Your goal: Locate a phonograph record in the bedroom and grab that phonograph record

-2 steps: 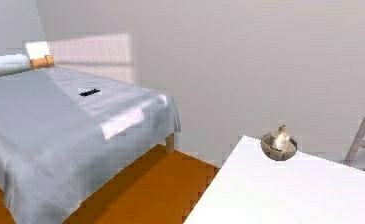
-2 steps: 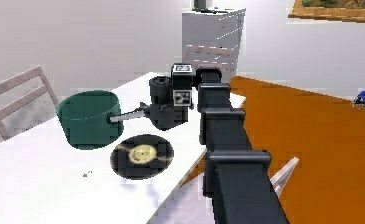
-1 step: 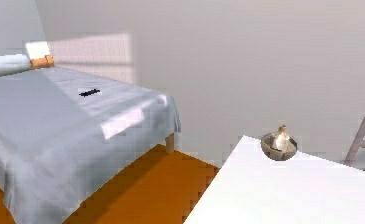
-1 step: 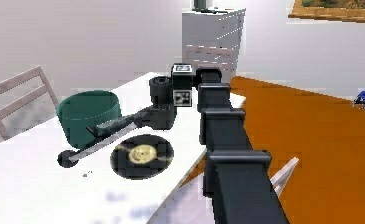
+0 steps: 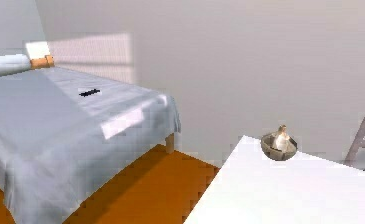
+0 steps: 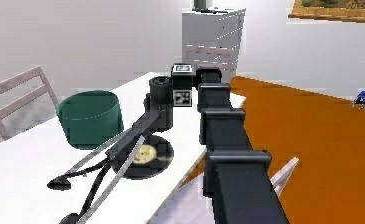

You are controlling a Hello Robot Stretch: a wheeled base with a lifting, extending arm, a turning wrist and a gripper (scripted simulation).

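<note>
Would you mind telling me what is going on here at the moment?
The robot's arm extends over a white table in a bedroom. Its hand is at a black phonograph record that lies flat on the tabletop, so I cannot tell whether the hand holds anything. A green round container stands on the table just beyond the record. In the forward view, a bed lies ahead.

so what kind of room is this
Most likely a bedroom: a made bed with a pillow at its head, and a white chest of drawers against the wall. A white table carries a phonograph record.
</note>
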